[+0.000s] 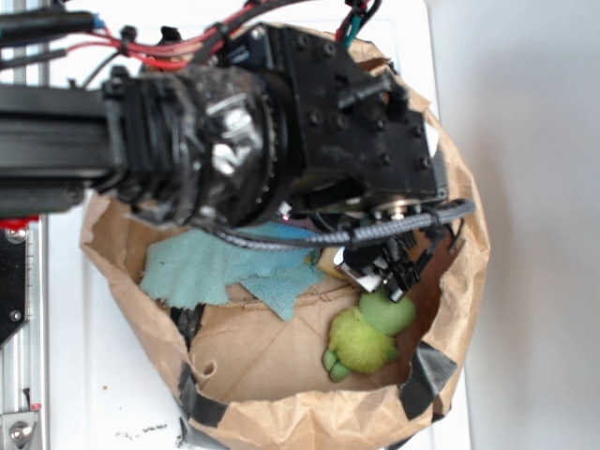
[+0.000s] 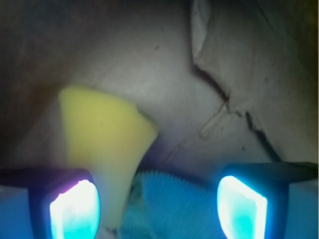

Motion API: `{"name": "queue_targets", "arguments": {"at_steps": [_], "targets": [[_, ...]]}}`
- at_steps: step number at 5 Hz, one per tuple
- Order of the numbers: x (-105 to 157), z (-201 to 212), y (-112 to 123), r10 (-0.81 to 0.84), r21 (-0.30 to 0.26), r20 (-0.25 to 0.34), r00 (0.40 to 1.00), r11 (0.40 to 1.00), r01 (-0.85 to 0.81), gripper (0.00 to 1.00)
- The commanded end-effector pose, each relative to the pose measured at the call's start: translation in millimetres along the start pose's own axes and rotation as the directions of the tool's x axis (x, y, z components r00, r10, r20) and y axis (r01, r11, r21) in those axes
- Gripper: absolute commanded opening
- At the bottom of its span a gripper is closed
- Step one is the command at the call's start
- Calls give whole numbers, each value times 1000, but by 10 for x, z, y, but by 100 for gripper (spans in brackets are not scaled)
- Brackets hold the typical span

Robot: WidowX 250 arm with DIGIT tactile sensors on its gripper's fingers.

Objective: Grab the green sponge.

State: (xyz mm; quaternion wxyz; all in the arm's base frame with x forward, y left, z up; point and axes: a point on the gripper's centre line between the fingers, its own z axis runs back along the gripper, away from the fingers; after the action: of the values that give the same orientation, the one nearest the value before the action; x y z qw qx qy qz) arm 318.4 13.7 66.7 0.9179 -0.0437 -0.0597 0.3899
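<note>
The green sponge is a small smooth mid-green lump on the floor of the brown paper bag, touching the fuzzy lime-green toy. My gripper hangs just above and left of the sponge, inside the bag. In the wrist view my gripper is open, its two glowing pads far apart. Between and below them lie a blue-green cloth and a yellow wedge sponge. The green sponge is out of the wrist view.
A teal cloth covers the bag's left floor, and the yellow wedge peeks out under the arm. The bag's crumpled walls ring the gripper closely. Black tape patches the rim.
</note>
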Motion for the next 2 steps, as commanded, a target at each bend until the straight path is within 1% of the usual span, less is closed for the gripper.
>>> {"name": "queue_targets", "arguments": {"at_steps": [1,2], "targets": [[194,424,-16,27,-112,8,1000,993,-26,100],[197,418,-18,37,-143,8,999,989,-35,100]]}}
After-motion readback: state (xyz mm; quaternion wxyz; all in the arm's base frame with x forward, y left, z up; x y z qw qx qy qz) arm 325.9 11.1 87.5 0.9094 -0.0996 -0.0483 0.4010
